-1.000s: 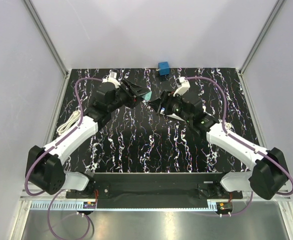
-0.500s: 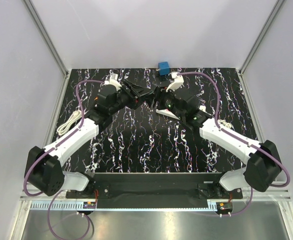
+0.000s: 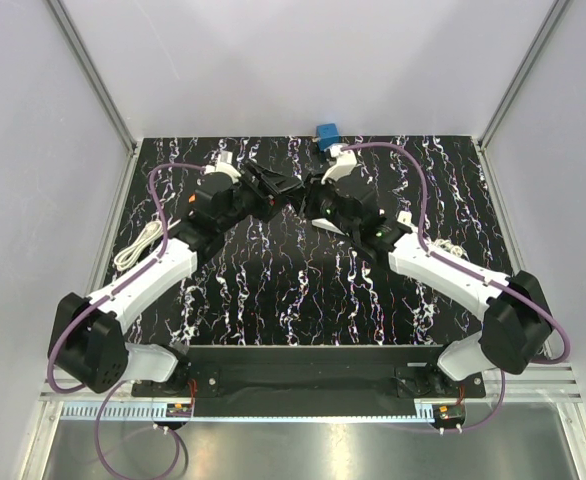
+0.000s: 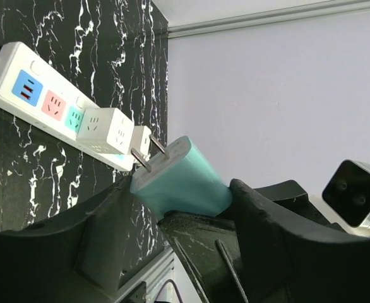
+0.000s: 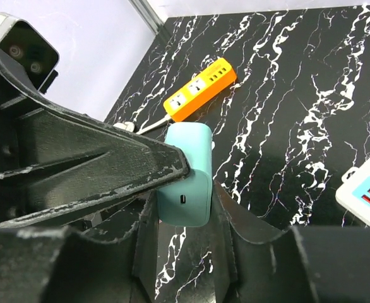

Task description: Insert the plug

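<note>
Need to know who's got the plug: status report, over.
Right fingers clamped on teal plug. Left fingers flank it too, grip unclear. White cube adapter fills one socket of white power strip.

Rear-mid jammed; front + flanks of table open.
Both arms meet over rear-mid of table [image 3: 293, 300]: left gripper [image 4: 180, 188] & right gripper [image 5: 184, 205] nose to nose w/ teal plug [image 5: 186, 161] betw. them, no way thru there. Blue cube [image 3: 326, 133] just behind, at back edge. White pwr strip [image 4: 46, 101] w/ cube adapter [image 4: 106, 129] standing up off it lies past the prongs; gap can't be judged. Orange strip [image 5: 201, 87] flat on the top, well apart, bare top round it. L cord [image 3: 138, 245] by left edge, R cord [image 3: 453, 250] beside right arm. Walls [image 3: 303, 60] shut in back & sides. Bare top betw. the arms, near side: free.
</note>
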Controlling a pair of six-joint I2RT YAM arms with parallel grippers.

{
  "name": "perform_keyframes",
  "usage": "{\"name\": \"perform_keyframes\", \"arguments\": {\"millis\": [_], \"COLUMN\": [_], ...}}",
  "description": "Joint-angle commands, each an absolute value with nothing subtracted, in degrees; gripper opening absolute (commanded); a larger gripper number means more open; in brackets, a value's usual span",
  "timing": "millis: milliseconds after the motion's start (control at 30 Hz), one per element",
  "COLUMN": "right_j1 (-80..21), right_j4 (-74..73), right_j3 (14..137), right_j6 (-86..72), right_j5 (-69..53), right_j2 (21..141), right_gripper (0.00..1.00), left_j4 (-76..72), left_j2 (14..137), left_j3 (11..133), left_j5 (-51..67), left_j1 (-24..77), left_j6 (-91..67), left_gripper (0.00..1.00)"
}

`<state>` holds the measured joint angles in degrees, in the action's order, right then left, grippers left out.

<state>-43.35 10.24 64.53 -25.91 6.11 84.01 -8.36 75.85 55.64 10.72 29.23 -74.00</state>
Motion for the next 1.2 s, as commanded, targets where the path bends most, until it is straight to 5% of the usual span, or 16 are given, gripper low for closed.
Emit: {"name": "perform_keyframes", "arguments": {"millis": [0,67,300,633,867,1167], "right_j1": [-42.89,-42.8,-40.35,-28.92,-27.51,-25.05], "right_j4": [12.23,7.32,-9.19,-34.53,-47.54,-57.12], "right_j3": [65.92,69.32,71.36,88.32,106.06,112.85], "right_j6": [-24.09,-21.64,-8.8,14.2,26.08,37.79], "right_j5": [11.16,12.91,5.46,-12.2,-9.67,-15.47], "right_j2": [83.76,83.93,81.38,95.34,109.76,118.83], "right_gripper": [0.0,0.0,0.0,0.0,0.0,0.0], "left_j4": [-9.59,-5.12,12.04,28.72,26.8,25.58], "left_j2": [73.13,73.04,69.79,67.59,65.3,63.55], "left_j3": [56.77,58.44,64.17,67.5,61.7,61.17], "left_j5": [14.15,13.8,15.63,15.92,12.38,15.31], "left_j1": [29.88,29.71,23.48,19.07,22.15,22.85], "left_j6": [-71.29,-65.43,-51.08,-21.46,-19.07,-21.27], "left_gripper": [0.76,0.99,0.99,0.99,0.99,0.99]}}
